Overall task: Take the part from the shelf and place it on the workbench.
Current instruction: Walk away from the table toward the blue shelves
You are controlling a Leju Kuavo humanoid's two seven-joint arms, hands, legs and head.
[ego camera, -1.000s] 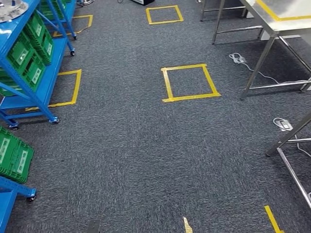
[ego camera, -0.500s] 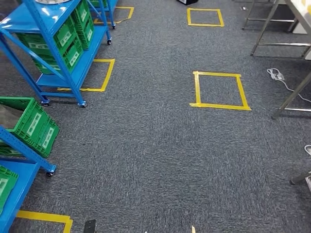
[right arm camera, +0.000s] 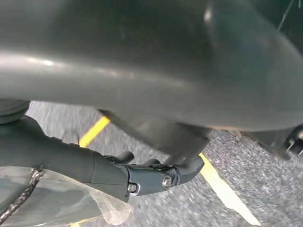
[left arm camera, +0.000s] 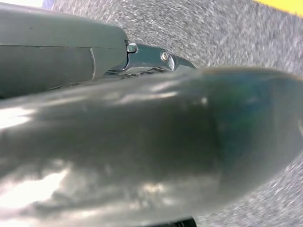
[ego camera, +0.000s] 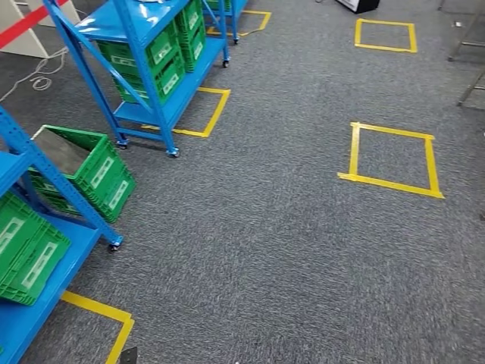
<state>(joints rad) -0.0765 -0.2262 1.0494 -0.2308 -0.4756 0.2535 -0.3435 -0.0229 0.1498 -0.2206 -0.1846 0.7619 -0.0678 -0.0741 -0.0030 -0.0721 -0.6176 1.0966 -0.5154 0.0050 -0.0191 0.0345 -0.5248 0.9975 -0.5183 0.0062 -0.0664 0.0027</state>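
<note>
Three blue shelf racks stand on my left in the head view: a far rack, a near rack and part of a third behind them. Green crates fill the far rack's lower level. The far rack's top is cut off by the frame edge, so I cannot make out the part. My left hand hangs over the carpet, its grey thumb and a dark finger lying straight, with nothing in them. My right hand also hangs over the carpet with its fingers stretched out and holds nothing.
A green crate pokes out from the near rack, and another crate lies on its bottom level. Yellow tape squares mark the grey carpet, with more tape by the near rack. Table legs show at the far right.
The whole view has swung to the left: the racks have come further into the picture and the steel tables have slid out at the right. Nothing on the floor has moved.
</note>
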